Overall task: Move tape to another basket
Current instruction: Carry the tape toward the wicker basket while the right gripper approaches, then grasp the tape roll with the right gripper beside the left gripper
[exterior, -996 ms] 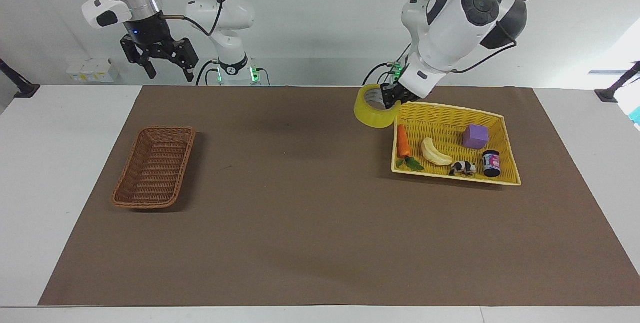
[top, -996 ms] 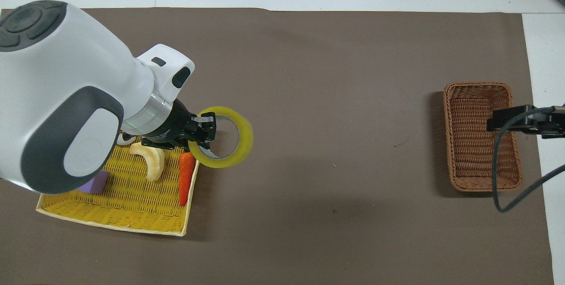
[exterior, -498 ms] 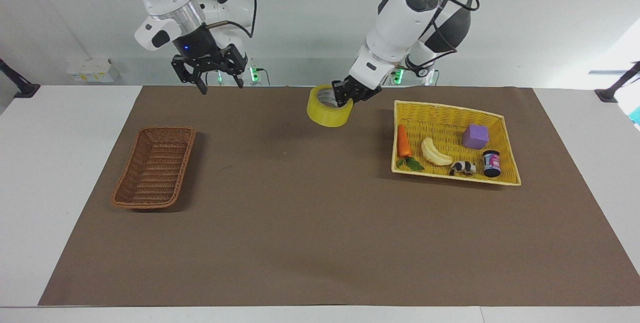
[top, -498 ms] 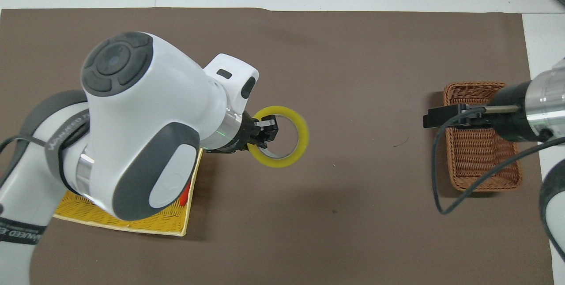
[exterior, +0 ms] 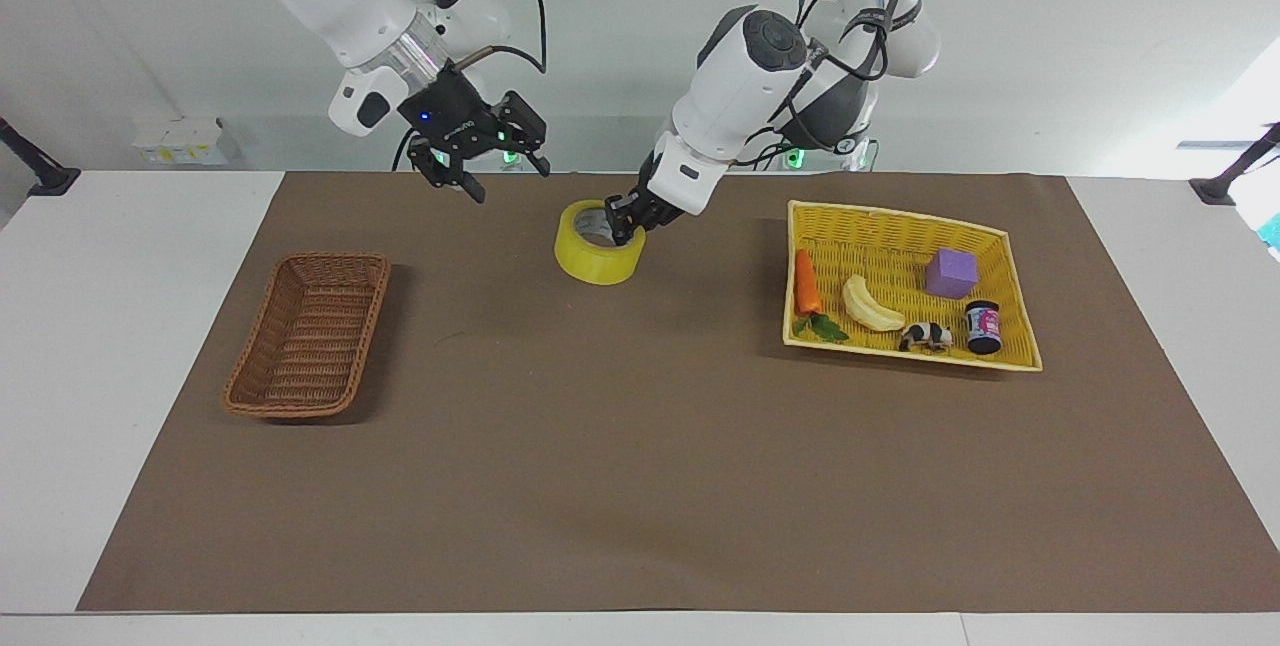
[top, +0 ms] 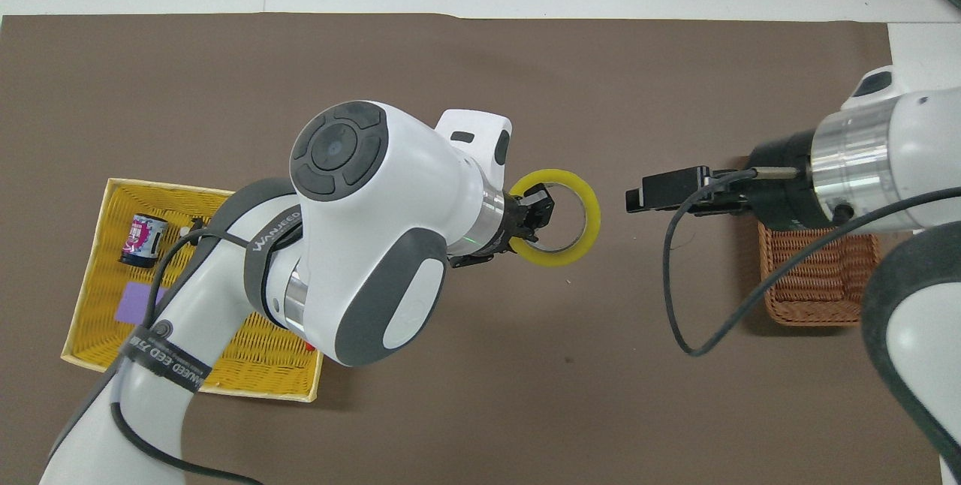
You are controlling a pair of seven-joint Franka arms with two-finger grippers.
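Hidden: in the overhead view the left arm covers much of the yellow basket (top: 90, 305); the right arm covers part of the basket (exterior: 308, 336).
Tape (exterior: 597, 244): glossy yellow ring, pale core, held above the brown mat (exterior: 640, 486), between the baskets.
Left hand (exterior: 629, 215): clamped on the tape's rim.
Right hand (exterior: 497, 169): fingers spread, empty, over the mat near the tape.
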